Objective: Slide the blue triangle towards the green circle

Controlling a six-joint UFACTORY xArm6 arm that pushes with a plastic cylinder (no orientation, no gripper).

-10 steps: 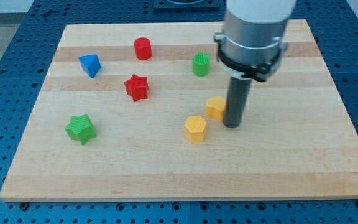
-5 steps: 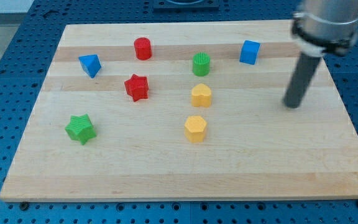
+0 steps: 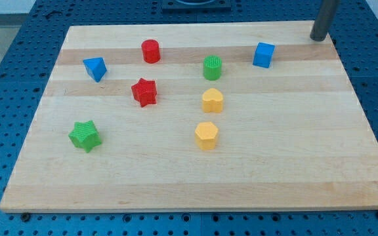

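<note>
Currently my tip [image 3: 318,38] sits at the view's top right corner of the wooden board [image 3: 294,170], touching no block, well apart from everything but the blue cube [image 3: 263,55], which is nearest. No jaws on this rod, so nothing is held. Blue triangle [image 3: 95,68]: small wedge, upper left of the board, apart from its neighbours. Green circle [image 3: 212,67] lies far to its right, with the red cylinder [image 3: 150,51] and red star [image 3: 144,92] between them.
</note>
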